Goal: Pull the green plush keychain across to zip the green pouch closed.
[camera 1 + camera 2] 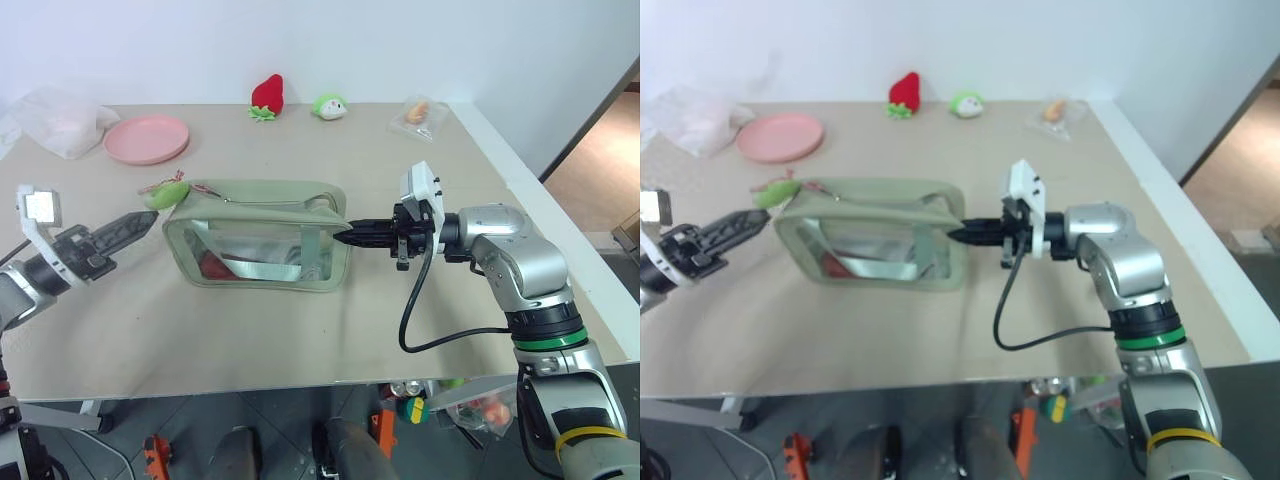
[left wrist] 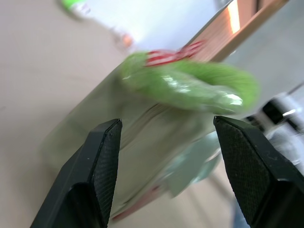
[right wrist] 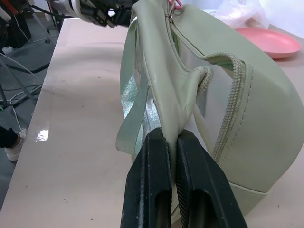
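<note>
The boxy sage-green fabric pouch [image 1: 258,238], with clear plastic sides and a coiled top zipper, sits mid-table on the smooth beige table [image 1: 300,340]. The right gripper [image 1: 345,236] pinches the pouch's soft end tab between fully closed black fingers. The left gripper [image 1: 140,222] gapes wide and empty just beside the fuzzy oval green plush keychain [image 1: 165,192] at the pouch's left corner.

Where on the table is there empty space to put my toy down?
The widest bare patch is the near strip of the table, in front of the green pouch. More room lies behind the pouch, right of the pink plate. The back edge is crowded: red strawberry plush, round green-and-white plush, clear bag.
</note>
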Controlling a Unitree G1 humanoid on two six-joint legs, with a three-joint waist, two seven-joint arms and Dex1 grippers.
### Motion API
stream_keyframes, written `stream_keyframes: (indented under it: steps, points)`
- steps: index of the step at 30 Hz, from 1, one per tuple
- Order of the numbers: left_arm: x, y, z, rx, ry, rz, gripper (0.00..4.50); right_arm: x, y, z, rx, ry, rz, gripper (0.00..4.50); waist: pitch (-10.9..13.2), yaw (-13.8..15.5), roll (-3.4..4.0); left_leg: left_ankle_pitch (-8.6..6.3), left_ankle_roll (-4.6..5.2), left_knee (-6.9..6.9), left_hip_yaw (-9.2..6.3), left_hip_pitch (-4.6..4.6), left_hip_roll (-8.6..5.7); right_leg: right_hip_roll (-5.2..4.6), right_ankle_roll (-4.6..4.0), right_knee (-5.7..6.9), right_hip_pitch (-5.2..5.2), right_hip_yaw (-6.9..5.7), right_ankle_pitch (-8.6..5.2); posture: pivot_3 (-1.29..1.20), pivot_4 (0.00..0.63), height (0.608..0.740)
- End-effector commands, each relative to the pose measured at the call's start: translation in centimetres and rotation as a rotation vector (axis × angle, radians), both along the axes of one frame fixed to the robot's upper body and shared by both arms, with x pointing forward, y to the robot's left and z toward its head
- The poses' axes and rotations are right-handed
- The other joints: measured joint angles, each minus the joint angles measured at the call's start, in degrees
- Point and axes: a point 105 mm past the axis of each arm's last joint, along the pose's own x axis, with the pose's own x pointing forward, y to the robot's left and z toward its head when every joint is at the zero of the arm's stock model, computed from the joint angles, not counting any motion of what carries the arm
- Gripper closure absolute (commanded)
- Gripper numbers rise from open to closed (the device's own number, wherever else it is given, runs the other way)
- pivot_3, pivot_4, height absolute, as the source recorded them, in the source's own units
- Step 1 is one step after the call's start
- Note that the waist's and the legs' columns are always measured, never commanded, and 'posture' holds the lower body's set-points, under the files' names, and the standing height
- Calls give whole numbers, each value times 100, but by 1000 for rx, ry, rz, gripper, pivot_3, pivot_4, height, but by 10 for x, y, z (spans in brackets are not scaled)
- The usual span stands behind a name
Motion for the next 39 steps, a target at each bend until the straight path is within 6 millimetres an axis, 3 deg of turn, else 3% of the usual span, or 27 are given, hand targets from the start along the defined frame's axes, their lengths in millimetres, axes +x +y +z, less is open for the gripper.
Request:
stream_keyframes:
  steps: [1,7,18,25,28,30,35,39]
  points:
    - [-10,-1,17,-51,-47,-41,1309,-4,1,16,18,-58,24,4500,0,2,0,0,0,0,-2,-1,0,0,0,0,0,-1,0,0,150,740]
    - [-17,-3,2,-73,16,-46,1309,-5,1,17,21,-54,31,4500,0,2,0,0,0,0,0,0,0,-2,0,0,0,1,0,0,150,740]
    - [4,-4,13,-239,-10,6,1309,-6,2,16,15,-49,32,4500,-1,0,-2,0,0,3,-1,1,-1,0,1,0,3,1,3,0,150,740]
    - [10,-19,9,-240,14,-36,1309,-6,0,15,10,-47,23,4500,-1,3,-2,0,0,3,-2,1,-2,0,2,0,4,0,3,0,150,740]
    - [10,-23,7,-237,25,-54,1918,-6,0,15,12,-47,21,4500,-1,-1,-2,0,0,5,0,1,-2,0,4,0,4,2,5,0,150,740]
    - [10,-23,7,-227,23,-53,2790,-6,0,15,12,-48,18,4500,-1,1,-2,0,0,5,-1,1,-2,1,4,0,4,1,5,0,150,740]
    - [13,-32,13,-162,-9,-64,4444,-5,-1,14,13,-49,12,4500,-1,6,-2,0,0,5,-2,1,-3,0,4,0,5,1,5,0,150,740]
    - [19,-56,34,-39,-100,-100,4476,-5,0,14,16,-48,13,4500,-2,14,-3,1,0,7,-4,0,-9,-3,6,0,7,0,6,0,150,740]
